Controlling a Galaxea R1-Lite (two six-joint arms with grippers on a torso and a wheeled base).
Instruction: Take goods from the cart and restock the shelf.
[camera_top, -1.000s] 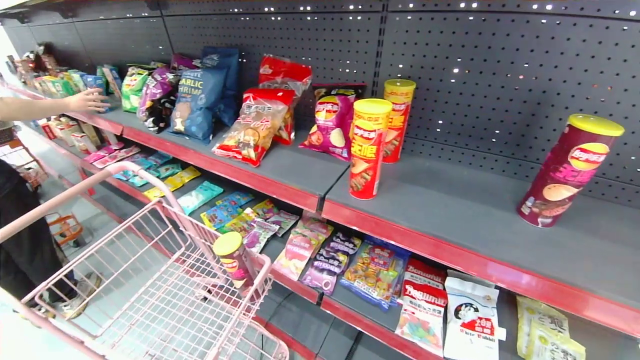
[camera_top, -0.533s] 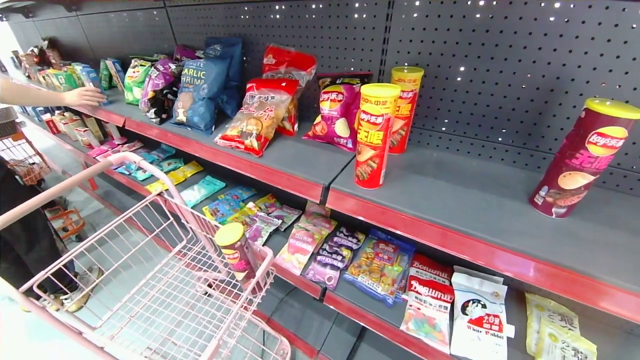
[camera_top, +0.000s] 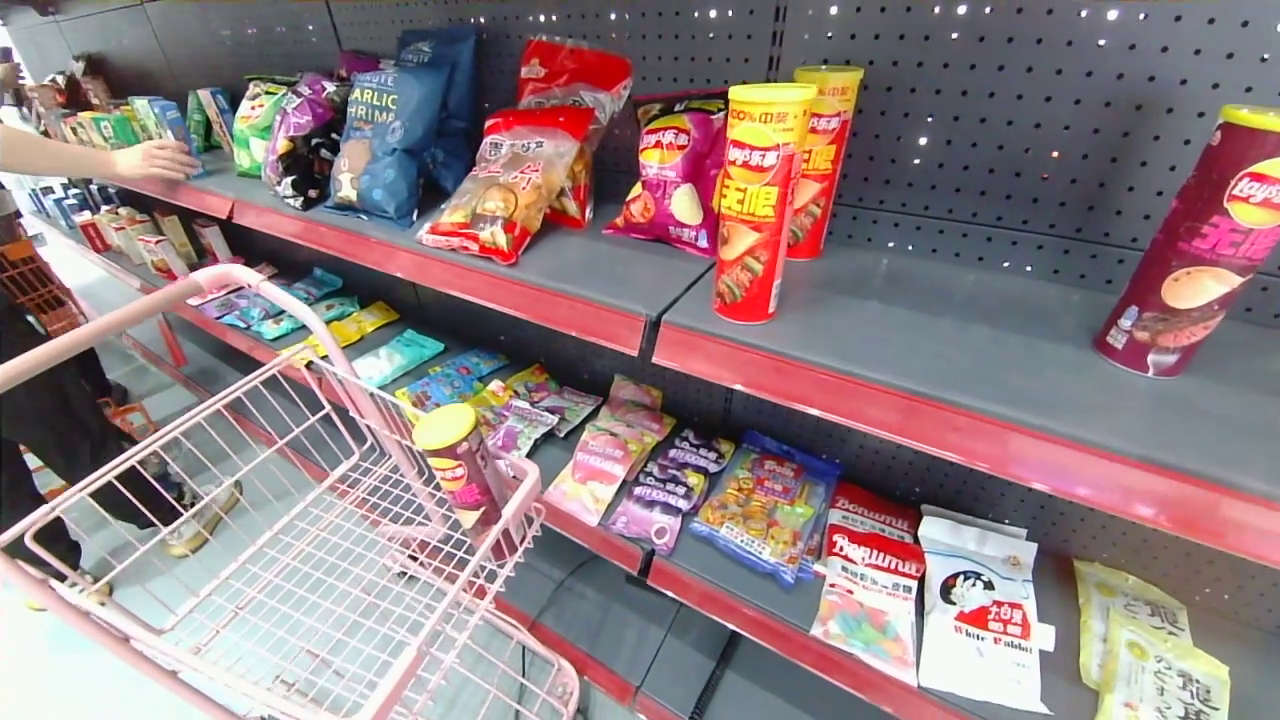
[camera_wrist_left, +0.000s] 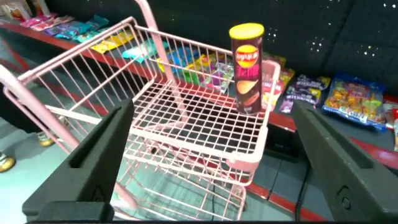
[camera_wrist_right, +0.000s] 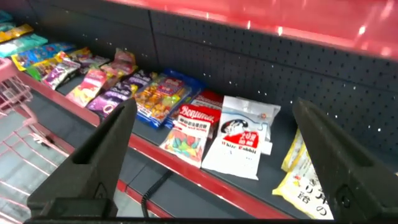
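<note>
Chip can (camera_wrist_left: 247, 68), purple with yellow lid, upright in far corner of pink cart (camera_wrist_left: 205, 118), ahead of left end effector (camera_wrist_left: 211, 109); its fingers spread wide, apart from can. Right end effector (camera_wrist_right: 212, 106) likewise spread, gripping nothing, facing lower shelf (camera_wrist_right: 186, 171); white candy bag (camera_wrist_right: 239, 140) ahead between fingers. Matching purple can (camera_top: 1190, 240) upright on upper shelf (camera_top: 950, 350).

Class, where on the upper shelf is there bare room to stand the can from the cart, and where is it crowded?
Bare: the upper shelf between the front red can and the maroon can. Crowded: the snack bags to the left of the front red can.
</note>
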